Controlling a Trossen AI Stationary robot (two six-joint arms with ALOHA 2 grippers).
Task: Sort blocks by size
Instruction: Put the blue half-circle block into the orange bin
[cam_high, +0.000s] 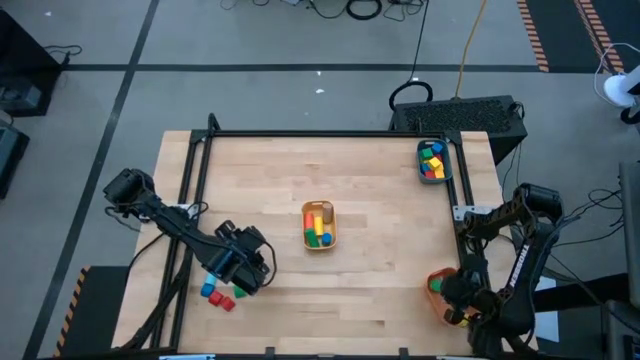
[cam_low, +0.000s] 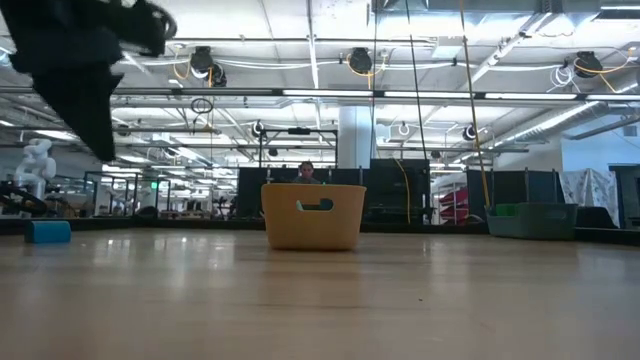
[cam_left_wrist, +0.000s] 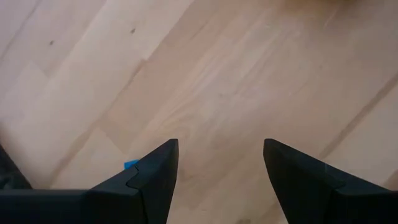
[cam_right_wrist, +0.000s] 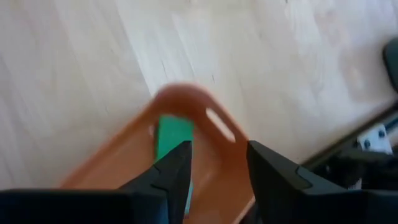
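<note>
While the right gripper (cam_high: 458, 300) hangs over the orange bin (cam_high: 436, 279) at the table's near right corner, its fingers (cam_right_wrist: 177, 168) stand apart with nothing between them. That bin holds a green block (cam_right_wrist: 173, 137) against its handled end wall; a yellow block is partly hidden by the arm in the high view. The right arm rises from its base at the table's right edge and folds back toward the near corner, wrist pointed down into the bin.

At the near left, four loose blocks lie on the wooden table (cam_high: 380, 290): a blue block (cam_high: 207, 291), a red block (cam_high: 216, 297) touching it, a second red block (cam_high: 227, 304) just beside, and a green block close by. The left gripper (cam_high: 258, 280) hovers just beside this group, toward the table's middle. Its fingers (cam_left_wrist: 158, 171) stand wide open over bare wood and hold nothing. The left arm reaches in diagonally from its base at the left edge.

At the table's centre stands the yellow bin (cam_high: 319, 243), holding red, yellow, green and blue blocks (cam_high: 318, 226).

At the far right corner sits the teal bin (cam_high: 446, 160), filled with blue, yellow, red and green blocks (cam_high: 431, 162).
</note>
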